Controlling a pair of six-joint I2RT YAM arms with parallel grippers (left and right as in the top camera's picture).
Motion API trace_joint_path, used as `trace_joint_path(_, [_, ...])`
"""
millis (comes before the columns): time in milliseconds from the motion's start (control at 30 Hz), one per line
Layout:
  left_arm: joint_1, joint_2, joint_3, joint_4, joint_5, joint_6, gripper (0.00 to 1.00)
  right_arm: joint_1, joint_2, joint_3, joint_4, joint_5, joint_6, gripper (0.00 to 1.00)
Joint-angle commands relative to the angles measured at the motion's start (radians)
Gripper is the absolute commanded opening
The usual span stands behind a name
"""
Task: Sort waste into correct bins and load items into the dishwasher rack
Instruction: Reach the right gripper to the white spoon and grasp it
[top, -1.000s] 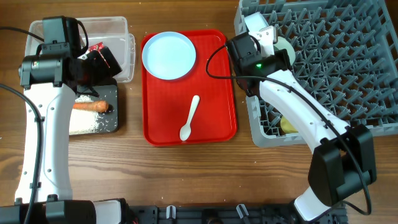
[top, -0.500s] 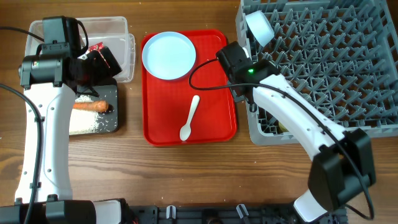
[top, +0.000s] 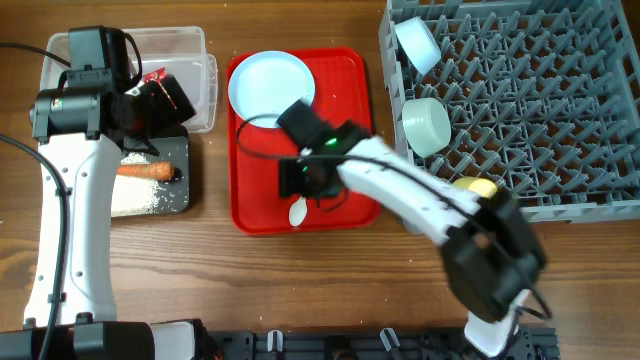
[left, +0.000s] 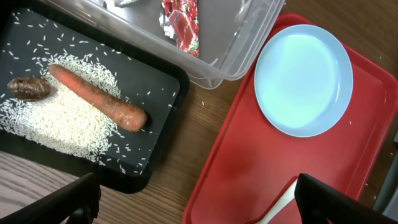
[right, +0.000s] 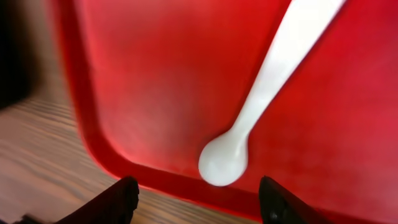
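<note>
My right gripper (right: 199, 208) hangs open low over the red tray's front edge. The bowl end of the white plastic spoon (right: 225, 163) lies just beyond the gap between its fingers. From overhead it (top: 303, 186) covers most of the spoon (top: 298, 212). The pale blue plate (top: 270, 88) rests at the tray's back. The grey dishwasher rack (top: 560, 205) holds a white bowl (top: 418, 42), a mint-green bowl (top: 427, 125) and a yellow cup (top: 476, 187). My left gripper (left: 199, 208) stands open and empty above the bins. The black tray (left: 158, 158) holds the carrot (left: 99, 99), rice (left: 59, 124) and a brown scrap (left: 28, 88). The clear tub (left: 236, 46) holds the red wrapper (left: 183, 22).
The flat red serving tray (top: 350, 130) lies between the bins on the left and the rack on the right. Bare wooden tabletop (top: 300, 290) runs along the front. My right arm (top: 420, 200) stretches across from the rack side.
My right arm has left the rack and swung left over the red tray to the spoon, with its jaws now open. The mint-green bowl stays in the rack. The left arm is still.
</note>
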Motion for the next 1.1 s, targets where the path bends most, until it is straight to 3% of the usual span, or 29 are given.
trace_joint_path(0, [0.004, 0.007, 0.016, 0.003, -0.010, -0.013, 1.00, 0.024, 0.119, -0.008, -0.020, -0.014, 0.112, 0.65])
trace_joint_path(200, [0.004, 0.007, 0.016, 0.003, -0.010, -0.013, 1.00, 0.034, 0.194, -0.008, 0.011, -0.087, 0.156, 0.60])
trace_joint_path(433, [0.004, 0.007, 0.016, 0.003, -0.010, -0.013, 1.00, 0.015, 0.208, -0.008, 0.074, -0.071, 0.155, 0.23])
trace_joint_path(633, [0.004, 0.007, 0.016, 0.003, -0.010, -0.013, 1.00, -0.025, 0.208, -0.008, 0.097, -0.053, 0.133, 0.06])
trace_joint_path(800, [0.004, 0.007, 0.016, 0.002, -0.010, -0.013, 1.00, -0.051, 0.206, 0.005, 0.097, -0.053, 0.083, 0.04])
trace_joint_path(933, [0.004, 0.007, 0.016, 0.002, -0.010, -0.013, 1.00, -0.100, 0.136, 0.059, -0.028, 0.019, -0.079, 0.04])
trace_joint_path(1067, [0.004, 0.007, 0.016, 0.003, -0.010, -0.013, 1.00, -0.110, -0.061, 0.062, -0.082, 0.125, -0.278, 0.04])
